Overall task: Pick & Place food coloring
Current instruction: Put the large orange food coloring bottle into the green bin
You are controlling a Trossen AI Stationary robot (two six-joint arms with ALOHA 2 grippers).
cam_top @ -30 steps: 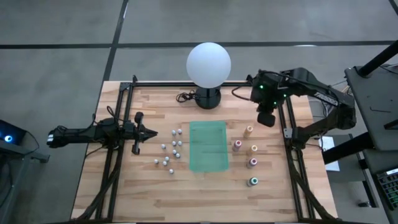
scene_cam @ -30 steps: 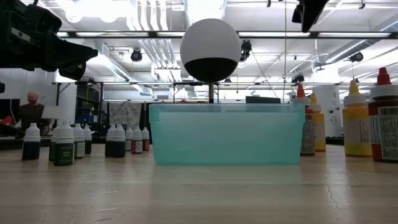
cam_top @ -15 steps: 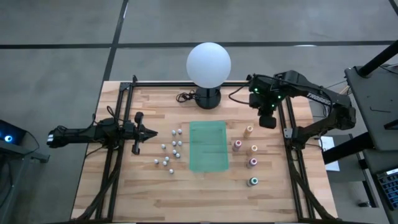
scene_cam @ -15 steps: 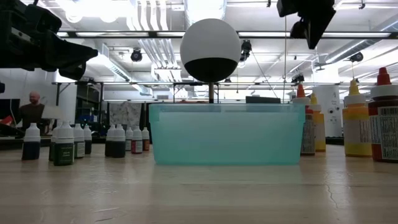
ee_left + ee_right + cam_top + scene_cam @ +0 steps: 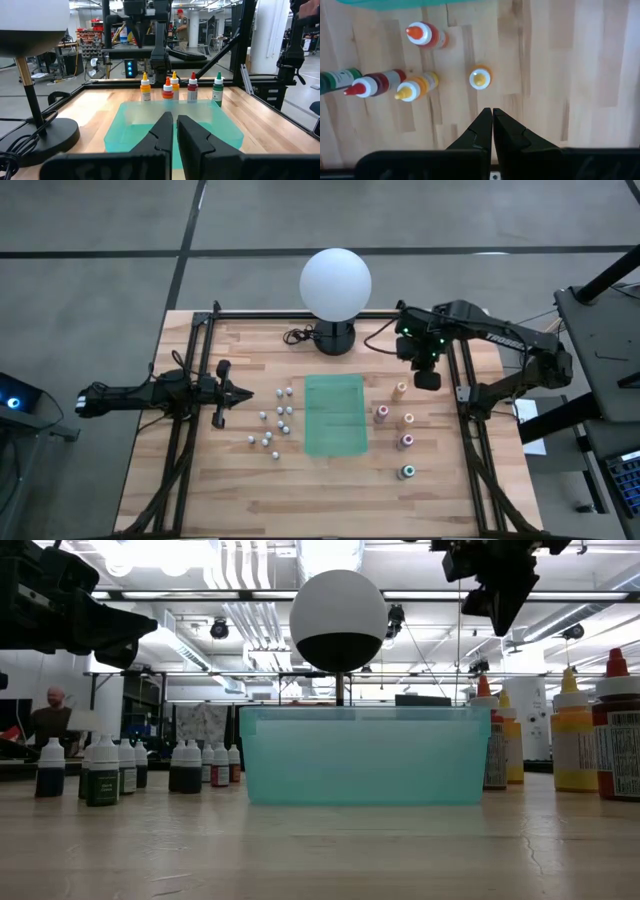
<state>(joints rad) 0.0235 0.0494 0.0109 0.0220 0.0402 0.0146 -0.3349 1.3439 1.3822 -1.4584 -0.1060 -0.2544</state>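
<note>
Five coloured-top food coloring bottles (image 5: 404,425) stand upright on the table's right half; the right wrist view shows a yellow-topped one (image 5: 479,78) closest beneath my right gripper. Several small whitish-capped bottles (image 5: 274,420) stand on the left half and appear in the low view (image 5: 140,766) too. My right gripper (image 5: 427,380) hangs shut above the far right of the table, pointing down (image 5: 492,114), high in the low view (image 5: 500,600). My left gripper (image 5: 243,392) is shut and level at the left, pointing at the small bottles (image 5: 174,122).
A translucent teal bin (image 5: 335,415) sits mid-table between the two bottle groups (image 5: 365,755). A white globe lamp (image 5: 335,285) stands on its black base at the far edge, with a cable beside it. Dark rails (image 5: 470,430) run along both sides. A person shows far behind (image 5: 50,715).
My right gripper has come down a little from above, and its arm has shifted slightly toward the table's left; it stays shut. The left arm and all the bottles have kept still.
</note>
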